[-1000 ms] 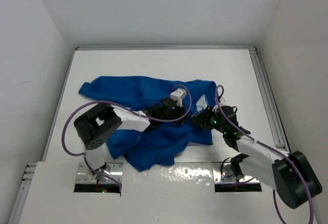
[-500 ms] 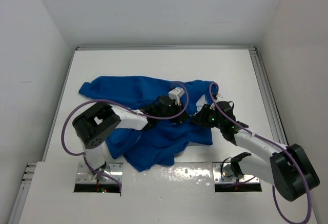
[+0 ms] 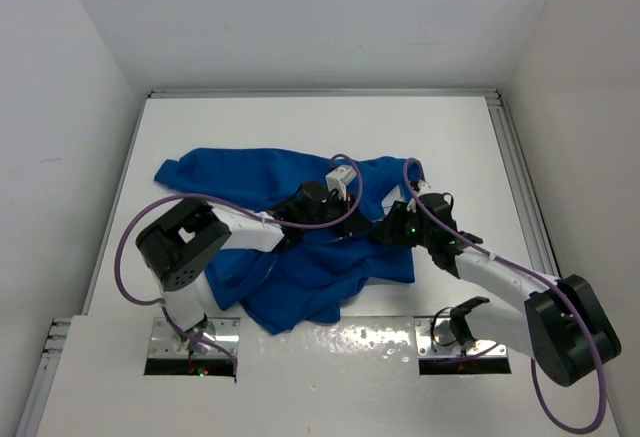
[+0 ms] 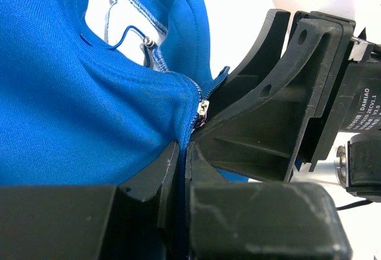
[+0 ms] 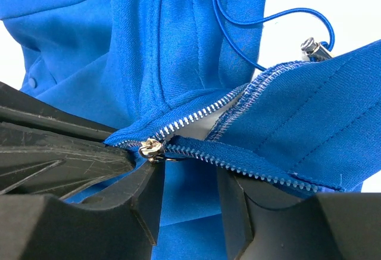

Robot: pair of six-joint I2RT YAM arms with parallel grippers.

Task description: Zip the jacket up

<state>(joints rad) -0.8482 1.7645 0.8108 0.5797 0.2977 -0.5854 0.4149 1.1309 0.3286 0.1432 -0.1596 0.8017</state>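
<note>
The bright blue jacket lies crumpled on the white table, its front zipper partly open toward the collar. My left gripper is shut on the jacket's fabric just below the small metal zipper slider, as the left wrist view shows. My right gripper faces it from the right, almost touching. In the right wrist view its jaws are open. The slider sits at the tip of its left finger, and the two zipper tapes spread apart above the right finger.
A blue drawcord with a metal toggle hangs at the collar; it also shows in the left wrist view. White walls enclose the table, with a rail along its right edge. Purple cables loop over both arms.
The left gripper has risen slightly with the jacket's zipper area; the right gripper has opened wider. The jacket's outline is nearly the same.
</note>
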